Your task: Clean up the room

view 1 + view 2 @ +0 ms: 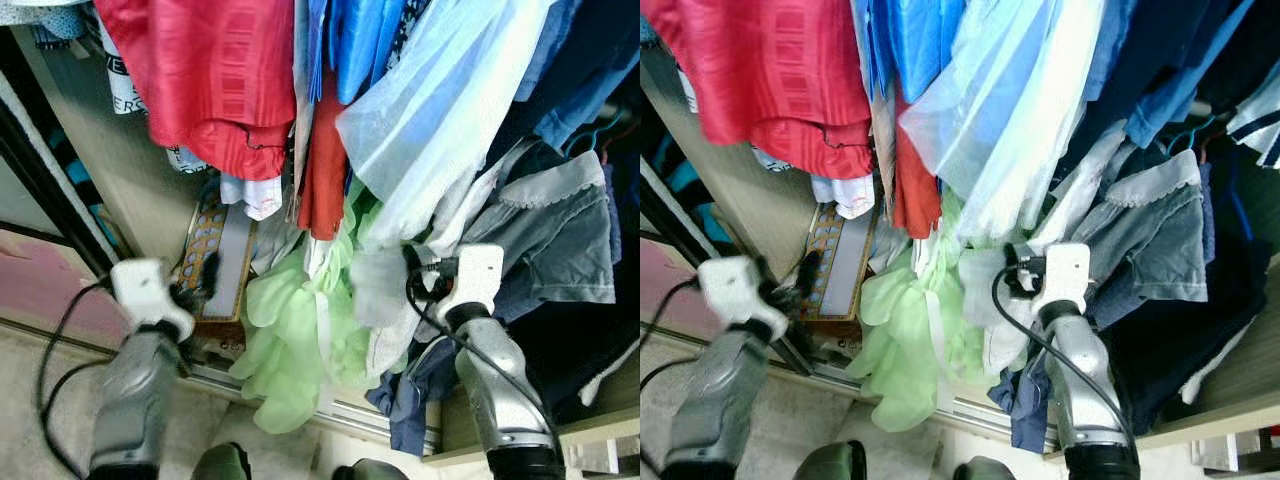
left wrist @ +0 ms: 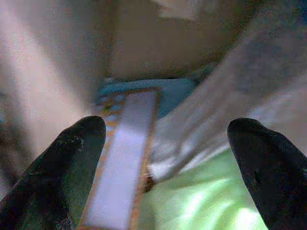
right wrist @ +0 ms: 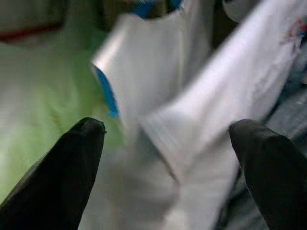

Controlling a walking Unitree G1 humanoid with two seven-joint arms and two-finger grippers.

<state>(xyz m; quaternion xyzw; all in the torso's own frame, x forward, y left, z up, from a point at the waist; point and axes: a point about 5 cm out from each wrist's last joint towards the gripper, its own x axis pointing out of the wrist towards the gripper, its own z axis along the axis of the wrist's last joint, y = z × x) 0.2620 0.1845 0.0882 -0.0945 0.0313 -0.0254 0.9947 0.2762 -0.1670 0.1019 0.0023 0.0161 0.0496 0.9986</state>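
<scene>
Clothes hang packed in an open wardrobe: a red garment [image 1: 215, 80], a pale blue sheer one [image 1: 450, 110], grey shorts [image 1: 555, 240] and a light green garment [image 1: 300, 340] drooping to the door track. My left gripper [image 2: 168, 129] is open, low at the left, facing a long patterned box [image 1: 215, 260] on the wardrobe floor beside the green cloth [image 2: 211, 201]. My right gripper [image 3: 168, 143] is open and pushed up against a white garment [image 3: 158, 86] at the middle. Its fingertips are in front of the cloth in the eye views.
A metal sliding-door track [image 1: 340, 415] runs along the wardrobe's base. The wardrobe's beige side wall [image 1: 110, 170] stands at the left. A wooden shelf edge [image 1: 590, 430] sits at the lower right. Dark blue cloth [image 1: 410, 395] hangs over the track by my right arm.
</scene>
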